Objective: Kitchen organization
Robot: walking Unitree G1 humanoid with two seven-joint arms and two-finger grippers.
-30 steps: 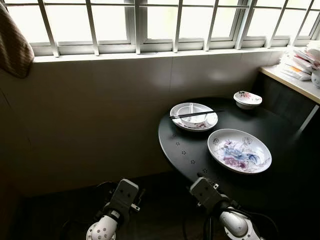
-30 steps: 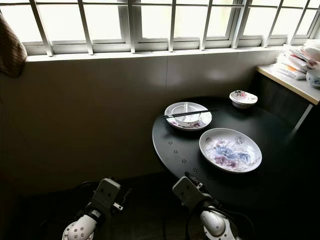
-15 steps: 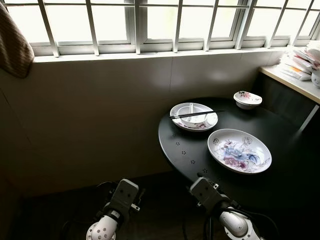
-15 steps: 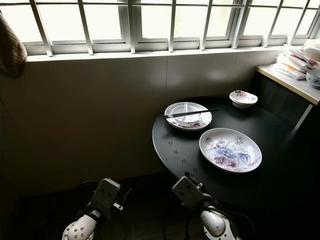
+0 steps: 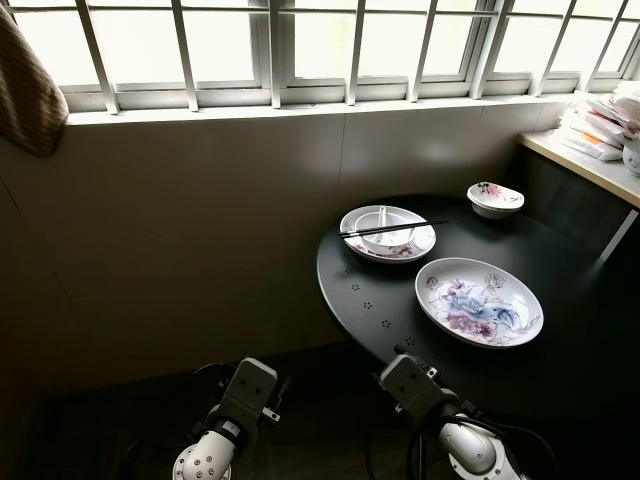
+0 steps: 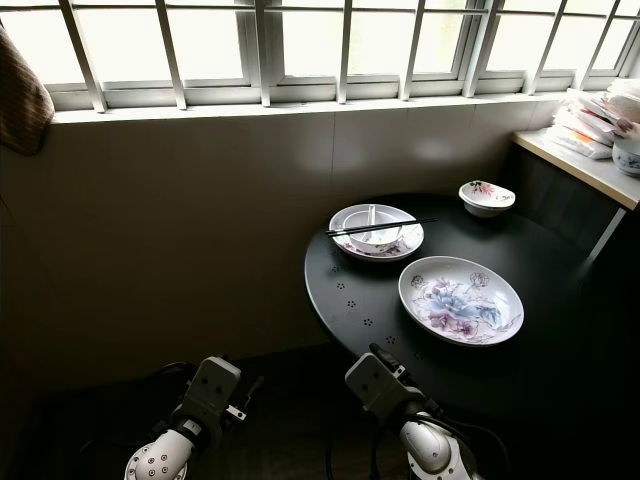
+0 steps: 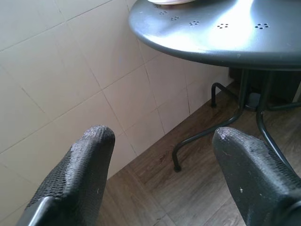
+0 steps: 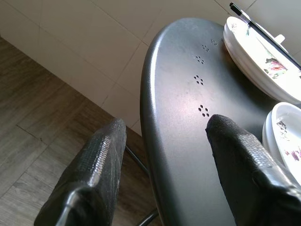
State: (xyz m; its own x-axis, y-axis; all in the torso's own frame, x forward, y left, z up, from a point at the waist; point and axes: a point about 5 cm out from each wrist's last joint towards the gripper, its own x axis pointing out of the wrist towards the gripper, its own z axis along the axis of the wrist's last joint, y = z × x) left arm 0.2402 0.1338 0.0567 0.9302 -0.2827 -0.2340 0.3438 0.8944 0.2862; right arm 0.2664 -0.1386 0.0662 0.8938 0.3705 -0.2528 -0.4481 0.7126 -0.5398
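Standing before the round, dark metal tabletop under the barred window, the robot looks to be at the approach step, with nothing lifted; the tabletop fills the right of the scene, its perforated near-left edge just beyond the right claw; on its near right lies the large oval floral plate; farther and to the left sits the round white plate carrying a small white bowl, with a pair of black chopsticks laid across them; at the far right rests a small floral bowl; both claws hang low and near, fingers spread wide and holding nothing, the left claw over the wooden floor beside the tiled wall; judged from this, the next move calls for raising the right claw over the rim towards the nearest dish.
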